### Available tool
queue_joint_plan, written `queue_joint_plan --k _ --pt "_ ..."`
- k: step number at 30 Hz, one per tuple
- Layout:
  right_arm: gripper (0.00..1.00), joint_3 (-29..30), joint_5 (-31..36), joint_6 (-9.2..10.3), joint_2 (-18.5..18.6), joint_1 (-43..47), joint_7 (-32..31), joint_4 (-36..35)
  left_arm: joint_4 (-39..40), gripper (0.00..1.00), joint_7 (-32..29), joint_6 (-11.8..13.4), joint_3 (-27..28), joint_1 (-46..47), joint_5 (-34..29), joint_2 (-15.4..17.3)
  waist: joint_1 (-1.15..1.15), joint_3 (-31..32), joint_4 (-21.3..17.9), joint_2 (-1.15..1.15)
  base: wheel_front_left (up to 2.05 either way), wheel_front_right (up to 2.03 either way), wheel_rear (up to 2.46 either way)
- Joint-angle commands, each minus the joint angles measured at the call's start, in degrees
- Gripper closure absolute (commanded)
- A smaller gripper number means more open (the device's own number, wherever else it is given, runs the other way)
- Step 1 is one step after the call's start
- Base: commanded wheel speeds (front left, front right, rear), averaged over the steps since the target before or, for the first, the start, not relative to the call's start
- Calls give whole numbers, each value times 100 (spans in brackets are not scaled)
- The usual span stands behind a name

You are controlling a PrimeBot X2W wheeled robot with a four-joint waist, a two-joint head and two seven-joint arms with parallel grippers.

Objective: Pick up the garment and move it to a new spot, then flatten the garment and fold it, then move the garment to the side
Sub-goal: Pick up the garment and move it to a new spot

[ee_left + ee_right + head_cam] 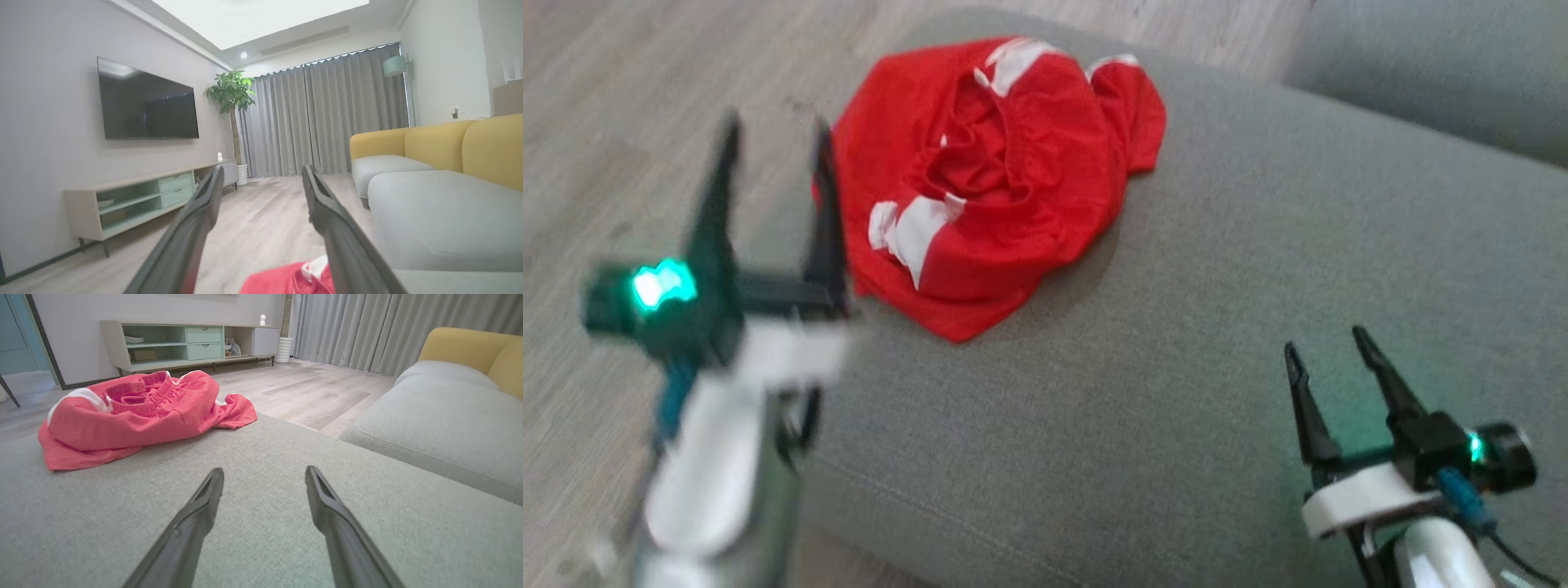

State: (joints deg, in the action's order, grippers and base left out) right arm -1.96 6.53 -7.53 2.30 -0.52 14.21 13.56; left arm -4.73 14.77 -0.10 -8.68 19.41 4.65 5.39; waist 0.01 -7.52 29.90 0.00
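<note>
The garment (988, 180) is a pair of red shorts with white trim, lying crumpled near the far left corner of a grey sofa cushion (1176, 392). My left gripper (776, 131) hangs open, raised just left of the garment, its right finger close to the red cloth's edge. From the left wrist view a bit of the garment (292, 279) shows low between the fingers. My right gripper (1327, 339) stands open low over the cushion's right front, well apart from the garment (135, 412), with nothing between its fingers.
Pale wood floor (621, 122) lies left of and beyond the cushion. A second grey seat (1437, 73) with yellow backrests (441, 143) stands to the right. A low TV cabinet (135, 200), a wall TV, a potted plant (231, 92) and grey curtains stand further off.
</note>
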Motion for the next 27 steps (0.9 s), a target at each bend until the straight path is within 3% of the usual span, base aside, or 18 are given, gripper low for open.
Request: queue_joint_plan --k 1,5,9,18,25,26,27 --pt "0 -69 201 4 62 -320 79 -229 -139 0 -124 -135 261 775 10 289 -1 -504 -141 0 0 0 0" --pt "0 23 454 4 282 -533 79 -359 -1141 0 -969 -497 212 2167 247 495 -1 -1055 -317 0 0 0 0" --pt "0 70 557 4 592 -666 79 -511 -2401 0 -1845 -635 237 3315 645 564 -1 -1561 -477 0 0 0 0" --pt "0 251 612 4 984 -797 79 -816 -4451 0 -2642 -726 8 4340 1109 609 -1 -2242 -745 0 0 0 0" --pt "0 308 618 4 1071 -842 79 -971 -5454 0 -2441 -736 -219 4562 1345 682 -1 -2528 -874 0 0 0 0" --pt "0 315 621 4 1072 -849 79 -979 -5527 63 -2346 -736 -314 4581 1317 729 -1 -2552 -882 0 0 0 0" --pt "0 324 623 4 1071 -856 79 -984 -5589 100 -2232 -737 -407 4612 1271 790 -1 -2574 -885 0 0 0 0"
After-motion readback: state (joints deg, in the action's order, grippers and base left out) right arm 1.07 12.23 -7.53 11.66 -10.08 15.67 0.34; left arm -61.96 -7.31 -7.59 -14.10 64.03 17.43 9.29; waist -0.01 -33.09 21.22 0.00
